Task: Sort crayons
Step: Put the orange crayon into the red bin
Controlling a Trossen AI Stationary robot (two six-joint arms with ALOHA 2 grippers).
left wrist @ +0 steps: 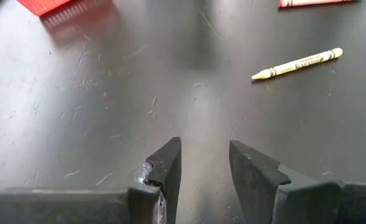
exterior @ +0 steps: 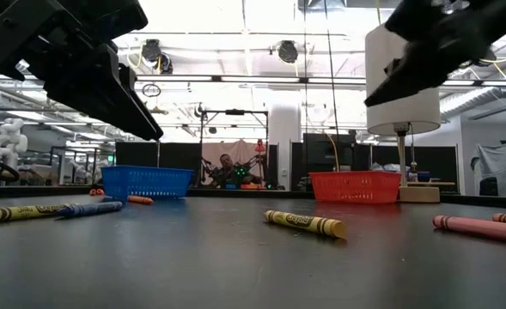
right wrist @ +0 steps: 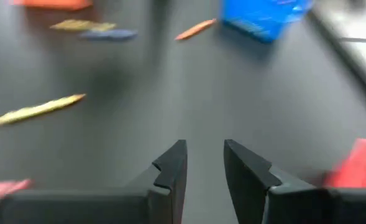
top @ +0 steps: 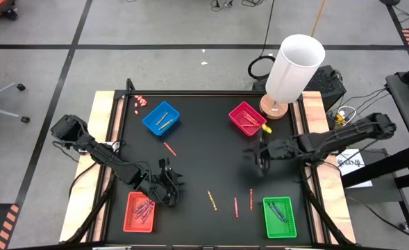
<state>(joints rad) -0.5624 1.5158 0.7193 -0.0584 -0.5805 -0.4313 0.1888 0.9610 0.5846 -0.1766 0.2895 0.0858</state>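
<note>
Crayons (top: 211, 200) loose mid-bench, long axes roughly front-back. Left gripper (top: 168, 186) nearer, jaws part open, empty. Right gripper (top: 261, 160) too.

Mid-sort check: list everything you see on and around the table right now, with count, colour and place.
Blue tray: one, blue, far left, crayons inside.
Magenta tray: one, far right, crayons inside.
Red tray: one, near left, crayons inside.
Green tray: one, near right, crayons inside.
Loose crayons: several, yellow, red, orange and blue, on the black mat.
Small pink-red bits: one cluster, far left corner.
Lamp: one, white shade, wooden base, far right edge.
Left gripper: open, empty, beside the red tray.
Right gripper: open, empty, near the magenta tray.
</note>
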